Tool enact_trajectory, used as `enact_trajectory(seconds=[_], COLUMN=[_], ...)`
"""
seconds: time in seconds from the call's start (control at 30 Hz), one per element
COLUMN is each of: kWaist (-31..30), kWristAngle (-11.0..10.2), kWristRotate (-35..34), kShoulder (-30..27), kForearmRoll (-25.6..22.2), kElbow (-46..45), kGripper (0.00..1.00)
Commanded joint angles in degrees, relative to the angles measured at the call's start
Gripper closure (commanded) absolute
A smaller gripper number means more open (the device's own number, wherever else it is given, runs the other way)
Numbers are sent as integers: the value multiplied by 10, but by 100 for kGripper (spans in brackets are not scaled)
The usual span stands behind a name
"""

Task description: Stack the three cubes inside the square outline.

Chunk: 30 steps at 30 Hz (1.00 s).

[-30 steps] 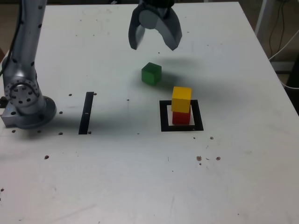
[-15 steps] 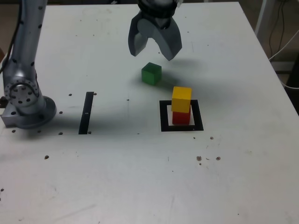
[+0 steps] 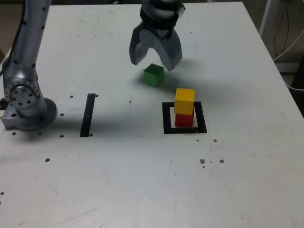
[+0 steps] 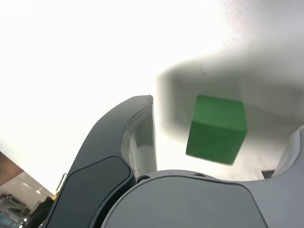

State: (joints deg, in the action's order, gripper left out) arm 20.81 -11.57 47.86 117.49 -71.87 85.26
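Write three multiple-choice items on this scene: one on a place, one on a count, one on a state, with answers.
1. Where does the green cube lie?
A. on the yellow cube
B. on the table, outside the square outline
C. on the black strip

2. How many cubes are stacked in the square outline?
A. one
B. two
C. three

3. The tool is:
A. open, empty
B. shut on the red cube
C. shut on the green cube

B: it sits apart from the frame.
B: yellow cube on red cube.
A: its jaws are spread above the green cube.
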Motion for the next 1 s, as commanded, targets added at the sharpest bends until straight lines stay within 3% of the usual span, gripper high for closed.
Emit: enact_trajectory(seconds=[0.0, 0.2, 0.37, 0.6, 0.83, 0.97], kWaist=[-4, -12, -20, -29, -33, -35], kWristAngle=[-1, -2, -3, -8, -13, -13], kWristRotate=[-3, -13, -24, -47, -57, -57], kShoulder=[7, 18, 22, 28, 28, 27], kForearmRoll=[7, 16, 15, 17, 23, 25], kElbow=[-5, -13, -11, -13, -13, -13], kGripper=[1, 5, 14, 32, 61, 66])
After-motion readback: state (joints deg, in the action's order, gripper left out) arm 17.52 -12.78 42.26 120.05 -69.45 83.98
